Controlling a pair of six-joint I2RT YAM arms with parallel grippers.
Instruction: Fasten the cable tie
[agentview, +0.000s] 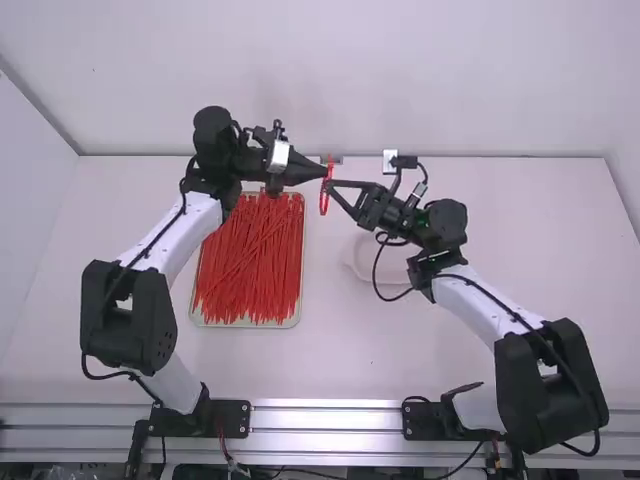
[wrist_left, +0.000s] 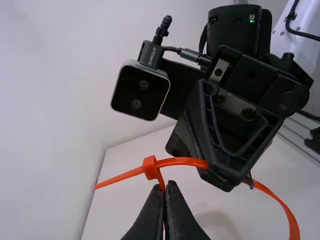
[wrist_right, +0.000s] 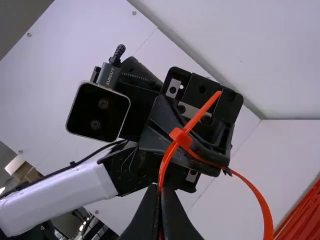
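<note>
Looking down from above, I see both arms raised off the worktop (agentview: 520, 220) and meeting tip to tip near its far edge, the left hand (agentview: 322, 176) reaching out over the tray (agentview: 250, 325) of spare red ties (agentview: 250, 260) and the right hand (agentview: 334, 186) angled back toward it. Each hand is pinched tight on the red cable tie (agentview: 324, 200), which hangs looped in the air between them, its strap passed through the head (wrist_left: 150, 167) right beside the left fingertips.

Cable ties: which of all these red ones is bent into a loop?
The tie held in the air by the left gripper and right gripper, tail threaded through its head. The other ties lie straight in the tray.
</note>
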